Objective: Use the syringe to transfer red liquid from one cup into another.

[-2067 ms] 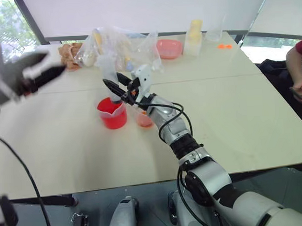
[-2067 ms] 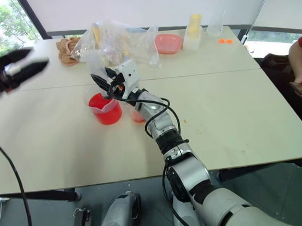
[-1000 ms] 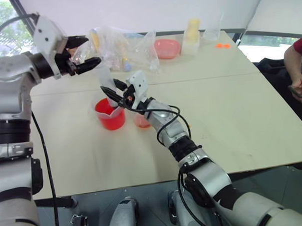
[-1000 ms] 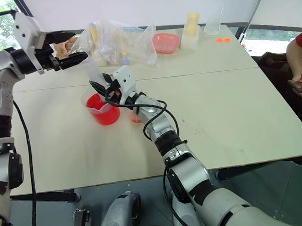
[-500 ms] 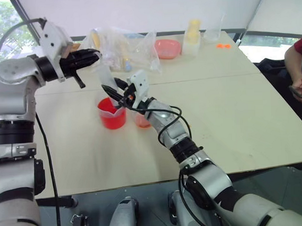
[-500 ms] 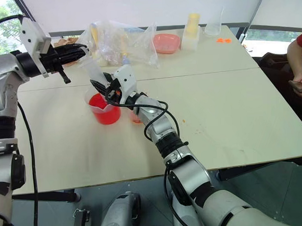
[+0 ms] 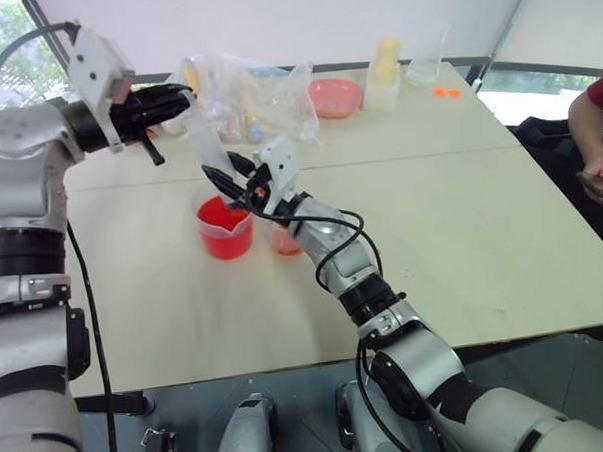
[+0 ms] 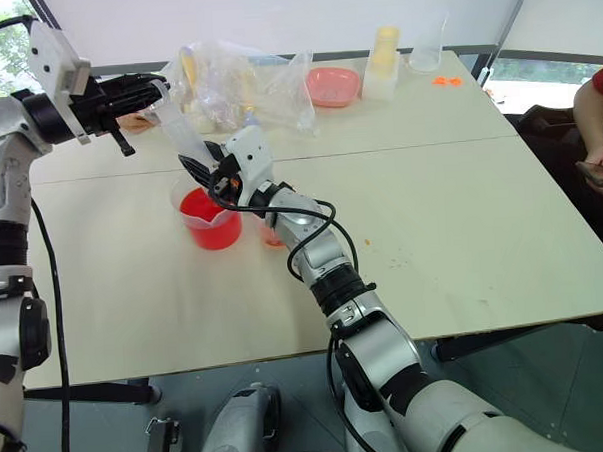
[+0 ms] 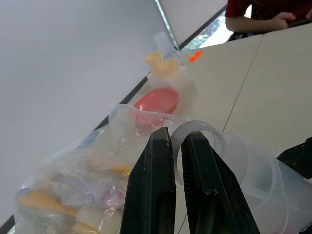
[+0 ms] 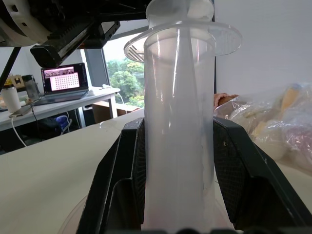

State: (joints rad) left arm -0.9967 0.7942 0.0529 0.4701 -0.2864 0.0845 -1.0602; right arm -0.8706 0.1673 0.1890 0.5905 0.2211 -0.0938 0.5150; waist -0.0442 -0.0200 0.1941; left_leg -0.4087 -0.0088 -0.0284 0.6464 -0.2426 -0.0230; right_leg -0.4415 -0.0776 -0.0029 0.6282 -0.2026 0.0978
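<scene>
1. The right tool (image 8: 211, 170) was clamped around the barrel of the syringe (image 8: 182, 136), holding it tilted with its lower end over the red beaker (image 8: 208, 220) on the table (image 8: 461, 209).
2. The left tool (image 8: 154, 93) had its fingers pinched together on the plunger's top disc at the syringe's upper end, as the left wrist view showed with the fingers (image 9: 151, 190) closed on the disc's rim.
3. The beaker sat full of red liquid (image 7: 221, 211), and just beside it, half hidden by the right arm, stood the smaller cup (image 7: 285, 240) with its pale orange bottom.
4. By my reading this was the drawing step: both tools set, the nozzle down at the red beaker, though whether the tip was in the liquid I could not tell.
5. The next move looked to call for a straight pull along the syringe's axis by the left tool while the right kept the barrel steady; a sideways tug could tip the beaker.
</scene>
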